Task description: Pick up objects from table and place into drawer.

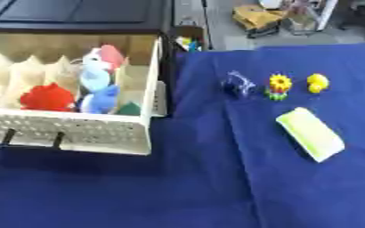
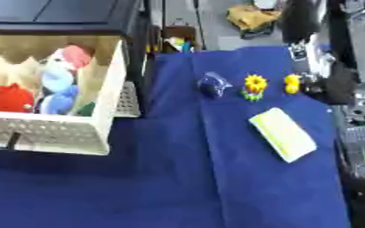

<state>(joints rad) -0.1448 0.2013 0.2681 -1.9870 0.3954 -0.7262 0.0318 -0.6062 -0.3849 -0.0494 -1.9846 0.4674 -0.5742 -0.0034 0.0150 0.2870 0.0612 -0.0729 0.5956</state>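
Note:
The cream drawer (image 1: 76, 129) stands pulled out at the left. It holds a red toy (image 1: 47, 97), blue and white soft toys (image 1: 98, 84) and a small green piece. On the blue cloth (image 1: 216, 187) lie a dark blue, partly clear object (image 1: 238, 83), a sunflower toy (image 1: 278, 86), a small yellow toy (image 1: 317, 82) and a pale yellow-green block (image 1: 310, 132). My right hand (image 2: 316, 62) shows only in the right eye view, blurred, just right of the yellow toy (image 2: 292, 83). Whether it touches the toy is unclear. My left hand is out of sight.
A dark cabinet top (image 1: 76, 13) sits above the drawer. Behind the table are a grey floor and yellow clutter (image 1: 256, 18). Black and silver arm parts (image 2: 361, 116) run down the right edge. The drawer's one black handle faces the cloth's near side.

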